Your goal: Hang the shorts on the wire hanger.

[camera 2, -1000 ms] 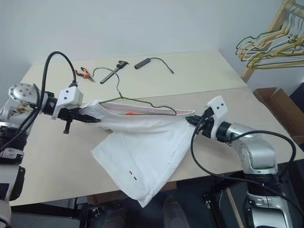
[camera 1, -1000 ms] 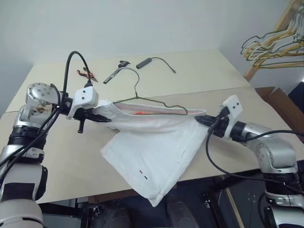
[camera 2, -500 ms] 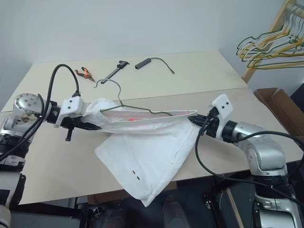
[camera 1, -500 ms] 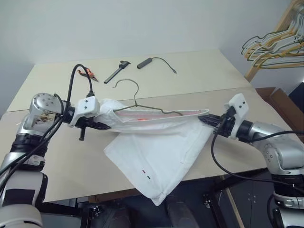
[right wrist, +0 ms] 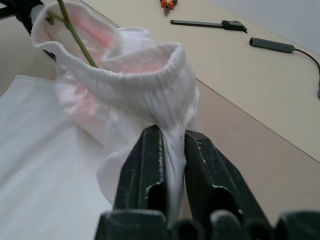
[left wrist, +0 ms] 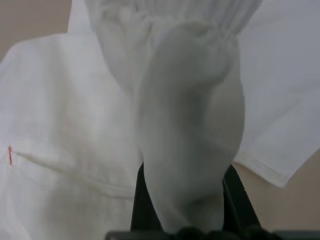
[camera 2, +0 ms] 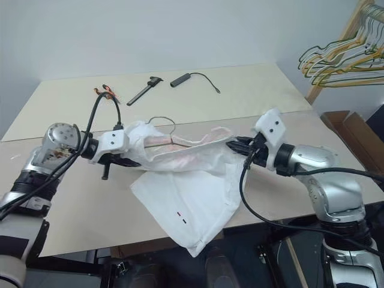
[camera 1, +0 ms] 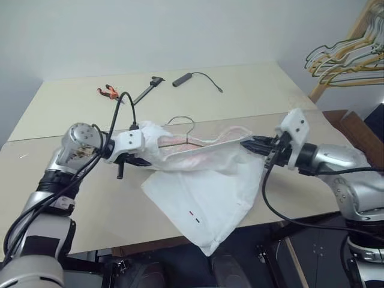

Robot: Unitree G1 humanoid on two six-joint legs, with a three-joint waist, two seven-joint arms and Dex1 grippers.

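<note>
Item: shorts [camera 1: 198,192], white cloth, pinkish inner waistband. Held off the table [camera 1: 72,108] by the two ends of the waistband, which sags slack between the grippers; the legs drape down onto the near table edge and hang past it

Item: wire hanger [camera 1: 180,139], thin green wire. Its shoulders sit inside the open waistband, with the hook [camera 2: 163,120] standing out above the cloth

Item: left gripper [camera 1: 150,161]. Fingers closed tight on a bunched end of the waistband; the cloth wraps over the fingers in the wrist view

Item: right gripper [right wrist: 167,150]. Fingers close together with a fold of the elastic waistband pinched between them; hold looks thin, judged a light grip

Item: pliers [camera 1: 108,92], caliper [camera 1: 147,89], cabled dark stick [camera 1: 183,78], on the far table, well apart from the work

Item: bunch of hangers [camera 1: 345,57], on a rack at far right

Handling note: step in hand is judged to be seating the waistband over the hanger. Keep both ends level so the wire does not slip out one side, and free one end at a time, checking that the wire bears the cloth
</note>
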